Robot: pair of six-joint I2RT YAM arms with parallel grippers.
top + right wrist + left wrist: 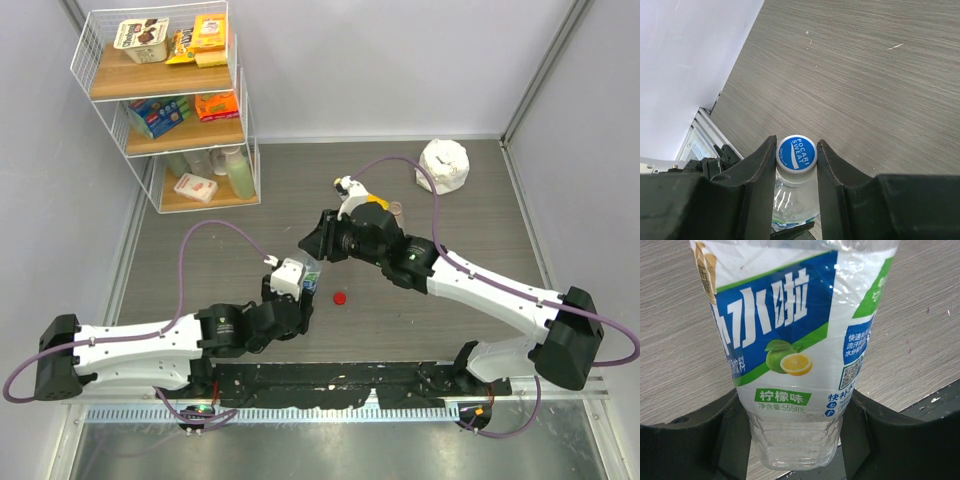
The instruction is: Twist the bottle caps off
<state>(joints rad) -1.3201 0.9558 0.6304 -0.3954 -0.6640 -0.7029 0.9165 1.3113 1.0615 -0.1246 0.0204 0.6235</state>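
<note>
A clear bottle with a blue-white label [790, 340] is held tilted above the table's middle [312, 272]. My left gripper [795, 440] is shut on its lower body, one finger [705, 440] on each side; it also shows in the top view [298, 285]. The bottle's cap [796, 152] is white with a blue printed top. My right gripper [796, 156] is shut on this cap from above, and it shows in the top view [320, 243]. A red cap [340, 297] lies loose on the table beside the bottle. The yellow cap and the other two bottles are not clearly in view.
A white wire shelf rack [165, 100] with boxes and bottles stands at the back left. A crumpled white object [443, 165] lies at the back right. A small tan object [396, 209] sits half hidden behind my right wrist. Walls close in on the left, the back and the right.
</note>
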